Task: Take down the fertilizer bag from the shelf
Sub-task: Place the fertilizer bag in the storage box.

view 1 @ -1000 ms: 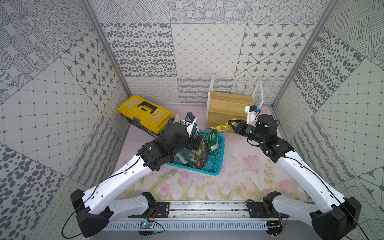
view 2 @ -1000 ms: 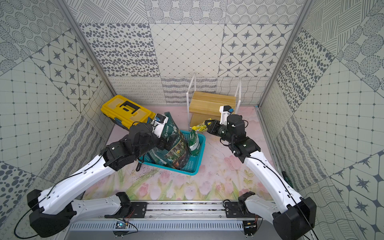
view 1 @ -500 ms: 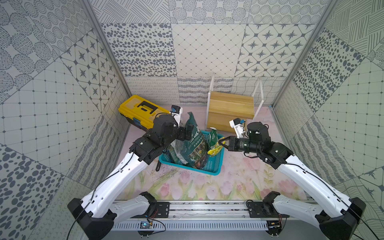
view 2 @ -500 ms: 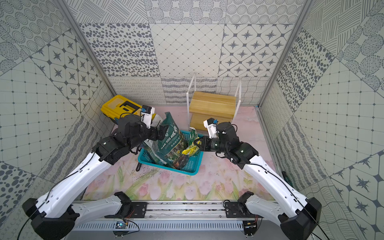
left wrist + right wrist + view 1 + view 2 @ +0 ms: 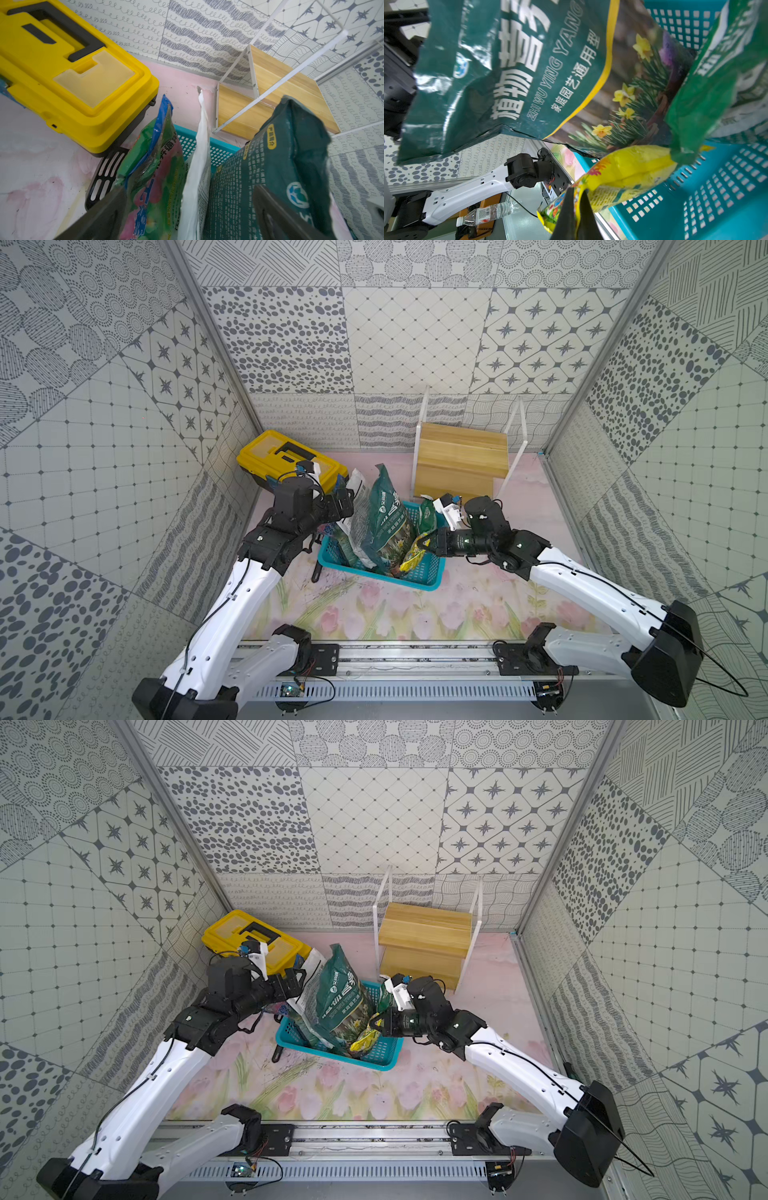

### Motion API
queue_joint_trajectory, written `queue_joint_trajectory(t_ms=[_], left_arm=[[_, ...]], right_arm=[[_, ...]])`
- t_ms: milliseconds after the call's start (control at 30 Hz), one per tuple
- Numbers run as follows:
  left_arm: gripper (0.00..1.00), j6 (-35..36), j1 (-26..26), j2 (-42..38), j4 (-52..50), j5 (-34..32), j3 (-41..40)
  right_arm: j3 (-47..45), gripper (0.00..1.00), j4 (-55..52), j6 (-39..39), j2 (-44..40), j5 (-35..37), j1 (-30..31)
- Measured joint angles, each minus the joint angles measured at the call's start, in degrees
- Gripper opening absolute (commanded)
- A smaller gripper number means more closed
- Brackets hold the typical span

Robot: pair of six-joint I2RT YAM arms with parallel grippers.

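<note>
The right gripper (image 5: pixel 428 545) pinched the yellow fertilizer bag (image 5: pixel 413 559) by its edge, low at the blue basket's (image 5: pixel 422 577) rim, well apart from the shelf (image 5: pixel 461 456). Released there, it might slide out over the rim. A tall green bag (image 5: pixel 384 522) crowded it, and the left gripper (image 5: pixel 344 502) gaped wide near the toolbox (image 5: pixel 286 456).

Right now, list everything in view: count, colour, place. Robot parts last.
shelf: 1, light wood, white frames, back right.
toolbox: 1, yellow, back left.
basket: 1, teal, centre.
tall bag: 1, dark green, in basket.
white bag: 1, white, in basket.
printed bag: 1, green-pink, basket's toolbox side.
small bag: 1, green, basket's shelf side.
yellow bag: 1, yellow, basket's front edge.
slotted tool: 1, black, beside basket.
bottle: 1, clear, off table.
left claw: 1, black, open, by bags.
right claw: 1, black, shut on yellow bag.
</note>
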Motion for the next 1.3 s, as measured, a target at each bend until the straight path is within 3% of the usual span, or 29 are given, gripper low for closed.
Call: queue_joint_trajectory(t_ms=[500, 600, 767, 1033, 1300], left_arm=[[1.0, -4.79, 3.93, -2.14, -0.26, 2.62, -2.84], [1.0, -5.05, 4.09, -2.45, -0.24, 2.75, -3.13], [1.0, -5.35, 4.13, -2.91, -0.28, 2.78, -3.61], [1.0, -5.33, 6.03, -3.82, -0.13, 3.13, -4.94], [1.0, -4.15, 13.75, -6.8, 3.72, 7.61, -10.1]], right_arm=[[-7.52, 0.0, 1.95, -0.09, 2.1, 5.57, -1.44], [-7.52, 0.21, 2.12, -0.37, 2.12, 6.32, -1.62], [-7.34, 0.44, 2.19, -1.92, 2.08, 7.89, -1.7], [-4.09, 0.52, -2.12, -7.45, -0.55, 11.47, -4.63], [-2.05, 0.56, -6.21, -13.42, -7.63, 14.84, -17.33]])
